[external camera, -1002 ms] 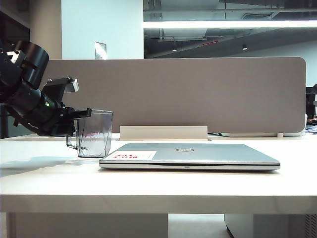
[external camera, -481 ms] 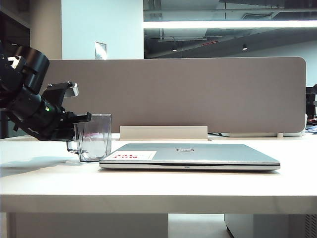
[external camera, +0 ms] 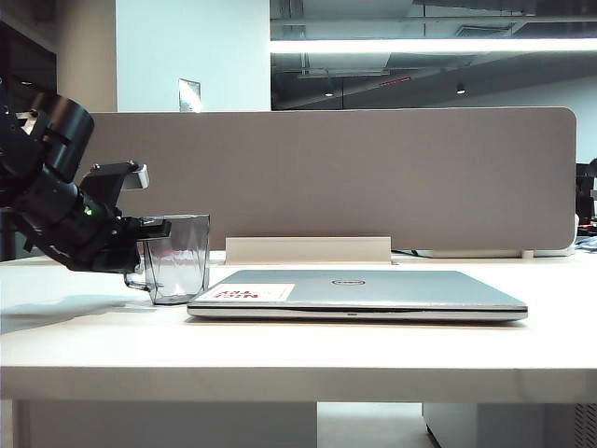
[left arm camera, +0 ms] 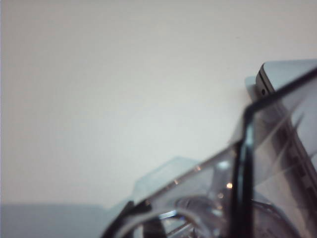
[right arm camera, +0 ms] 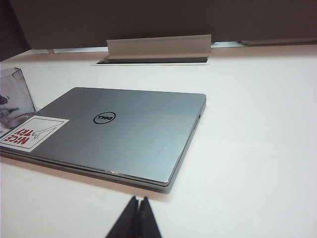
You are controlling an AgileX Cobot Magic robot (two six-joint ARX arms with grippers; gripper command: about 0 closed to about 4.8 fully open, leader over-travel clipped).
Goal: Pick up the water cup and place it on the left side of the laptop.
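The water cup [external camera: 177, 261], a clear grey-tinted glass mug, stands upright on the white table just left of the laptop [external camera: 354, 289], close to its left edge. My left gripper [external camera: 154, 227] reaches in from the left, closed over the cup's near rim above the handle. Its wrist view is blurred and shows the cup's wall [left arm camera: 277, 163] at the lower right, with the laptop's corner [left arm camera: 287, 74] behind. My right gripper [right arm camera: 138, 199] hangs shut and empty in front of the laptop [right arm camera: 124, 129], and the cup [right arm camera: 12, 94] shows at that picture's edge.
A grey partition panel [external camera: 373, 177] runs along the table's back edge, with a white cable cover [external camera: 308, 250] at its foot behind the laptop. A white sticker with red print [external camera: 252, 292] lies on the lid's left part.
The cup has sunk a little and gone from slightly tilted to standing flat on the table. My left gripper came down with it. The right gripper has kept still.
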